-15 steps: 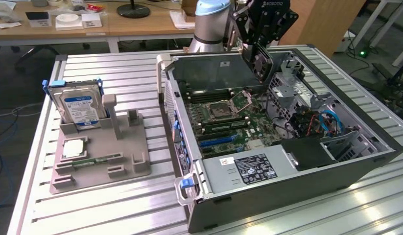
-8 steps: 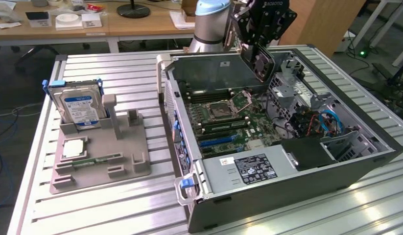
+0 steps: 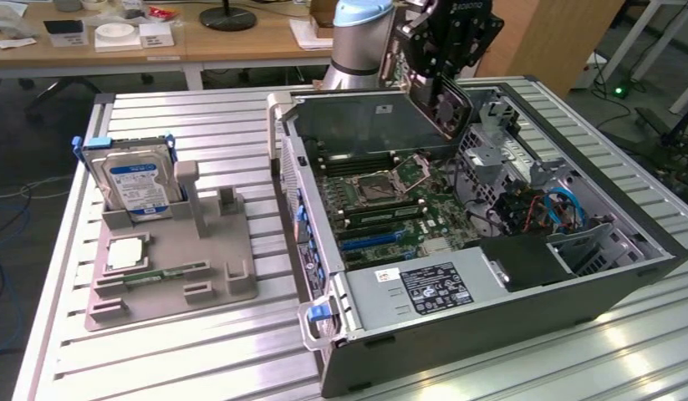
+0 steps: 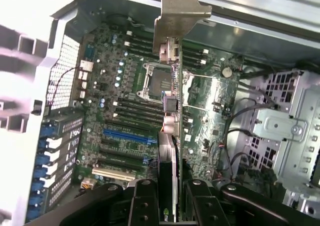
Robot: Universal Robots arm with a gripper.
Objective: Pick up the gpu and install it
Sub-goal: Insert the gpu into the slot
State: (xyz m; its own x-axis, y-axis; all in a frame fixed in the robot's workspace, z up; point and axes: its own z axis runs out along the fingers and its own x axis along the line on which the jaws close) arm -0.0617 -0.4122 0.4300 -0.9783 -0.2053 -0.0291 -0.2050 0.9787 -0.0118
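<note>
Fingers (image 4: 144,206) tight on the gpu (image 4: 167,171), card edge-on between them, above the motherboard (image 4: 125,101) of the open case (image 3: 611,276)

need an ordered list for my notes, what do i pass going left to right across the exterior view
hard drive → blue handle on the case → gpu gripped in the end effector → blue cables
</note>
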